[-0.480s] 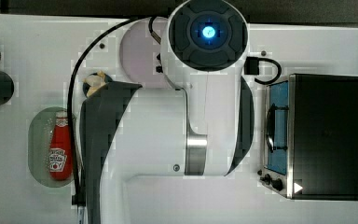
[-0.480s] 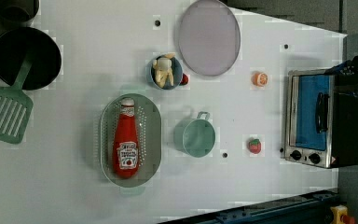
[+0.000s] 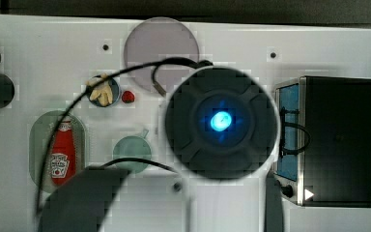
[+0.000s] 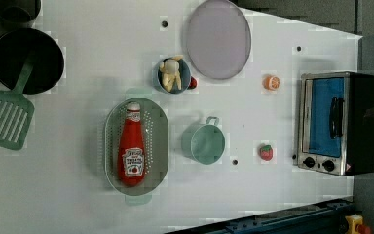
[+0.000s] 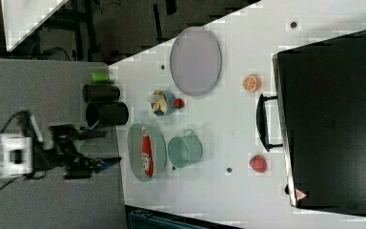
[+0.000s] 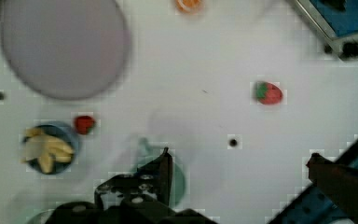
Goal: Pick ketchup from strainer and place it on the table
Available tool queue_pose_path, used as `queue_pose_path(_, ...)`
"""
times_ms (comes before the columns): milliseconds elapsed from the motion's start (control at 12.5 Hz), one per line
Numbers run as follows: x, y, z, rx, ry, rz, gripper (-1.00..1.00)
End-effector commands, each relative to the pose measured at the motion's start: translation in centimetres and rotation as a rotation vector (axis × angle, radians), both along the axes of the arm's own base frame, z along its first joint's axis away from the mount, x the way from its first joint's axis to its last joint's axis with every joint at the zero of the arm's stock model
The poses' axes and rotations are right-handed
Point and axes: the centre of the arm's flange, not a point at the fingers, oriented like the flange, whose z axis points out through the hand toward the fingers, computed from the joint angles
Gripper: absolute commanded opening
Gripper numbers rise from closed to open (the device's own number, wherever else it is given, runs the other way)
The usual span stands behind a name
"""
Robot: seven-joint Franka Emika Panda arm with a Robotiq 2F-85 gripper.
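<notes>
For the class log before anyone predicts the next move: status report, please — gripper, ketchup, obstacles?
Gripper open, holding nothing. Ketchup lying in the strainer, not yet picked. Green cup beside the strainer, apart from it.

Top view hangs straight above the table (image 3: 38, 63), close over the arm, whose blue-lit round housing (image 3: 221, 122) blocks the middle, while the left view looks down at a slant from the left side, with the whole tabletop open. Right view sits further back, taking in the floor beyond the table edge, and shares the strainer (image 5: 134, 152), teal cup (image 5: 185, 150) and toaster oven (image 5: 331, 119) with the other two. Wrist view looks down from close up, catching the cup, purple plate (image 6: 60, 46) and strawberry (image 6: 268, 93) that the left view also has.
</notes>
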Motion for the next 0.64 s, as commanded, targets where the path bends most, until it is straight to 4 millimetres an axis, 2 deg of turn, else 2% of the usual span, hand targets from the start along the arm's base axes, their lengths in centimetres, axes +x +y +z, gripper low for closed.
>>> queue_pose_path(80,0.7,7.9,-1.9,-0.002,0.03,0.103,1.0)
queue_pose_path(400,-0.9,19.5,-3.9,-0.019,0.023,0.324,1.0)
queue_pose_path(640,-2.7,27.1,-6.4,-0.007,0.018,0.474,1.0)
